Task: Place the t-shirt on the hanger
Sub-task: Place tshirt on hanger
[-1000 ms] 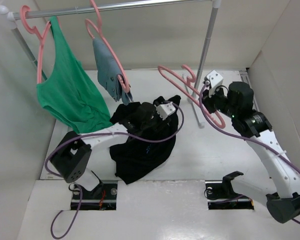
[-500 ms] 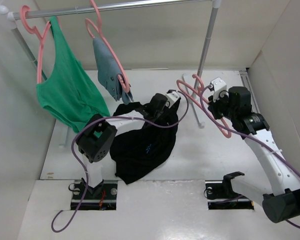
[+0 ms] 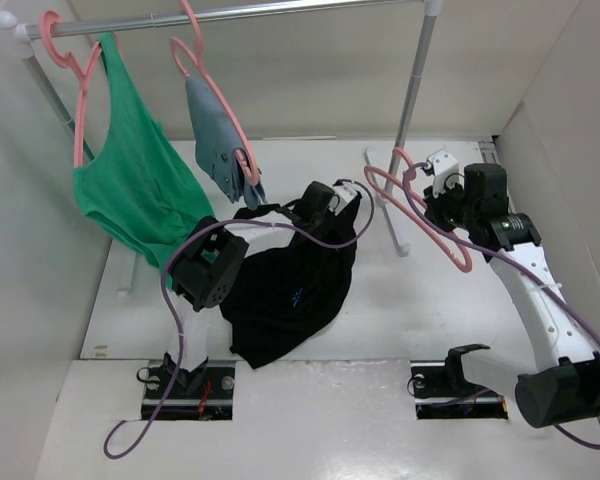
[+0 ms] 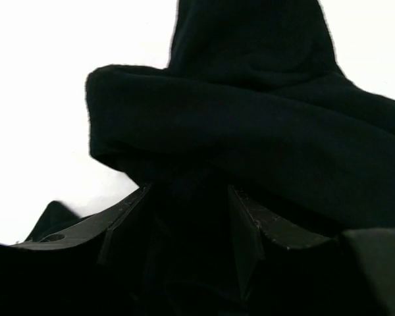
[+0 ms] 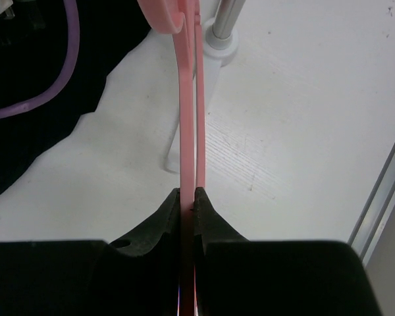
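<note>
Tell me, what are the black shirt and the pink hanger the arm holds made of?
The t-shirt looks like soft matte cloth: it bunches in rounded folds. The hanger is probably smooth plastic: thin, rigid, evenly pink bars.

Top external view: bright, even, diffuse light from overhead. The white table point(image 3: 400, 300) and walls point(image 3: 310, 90) reflect it, so shadows are faint and soft-edged, with no hard glare. The black t-shirt point(image 3: 290, 300) reads as a near-uniform dark mass, its folds barely resolved. Straight edges lean slightly outward toward the frame corners. Left wrist view: the table is overexposed to blank white, the cloth underexposed, and the fingers point(image 4: 122, 220) of the left gripper point(image 4: 187, 191) are dim and soft. Right wrist view: the pink hanger point(image 5: 189, 131) and the table's scratches are sharp at mid-distance; the fingers point(image 5: 151, 224) of the right gripper point(image 5: 186, 192) fall dark and slightly blurred.
</note>
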Controlling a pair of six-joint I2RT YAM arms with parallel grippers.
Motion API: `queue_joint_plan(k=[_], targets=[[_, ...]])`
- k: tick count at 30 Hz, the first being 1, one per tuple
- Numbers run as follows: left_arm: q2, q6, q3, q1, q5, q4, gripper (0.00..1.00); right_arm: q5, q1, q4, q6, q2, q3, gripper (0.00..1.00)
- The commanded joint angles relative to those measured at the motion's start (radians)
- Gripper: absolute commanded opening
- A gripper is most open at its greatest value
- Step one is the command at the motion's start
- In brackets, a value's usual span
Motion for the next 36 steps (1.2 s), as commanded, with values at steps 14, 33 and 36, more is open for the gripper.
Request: queue_joint_plan(k=[14, 33, 36], targets=[[-0.059, 0.215, 0.021, 0.07, 0.339, -0.082, 0.48, -0.058, -0.025, -0.001, -0.046, 0.01, 0.078, 0.0], [-0.002, 0.351, 0.096, 0.079, 0.413, -0.186, 0.15, -0.077, -0.063, -0.037, -0.065, 0.053, 0.138, 0.0], [0.007, 0.338, 0.107, 0.079, 0.384, -0.163, 0.0, -0.1, -0.063, -0.049, -0.065, 0.053, 0.149, 0.0]])
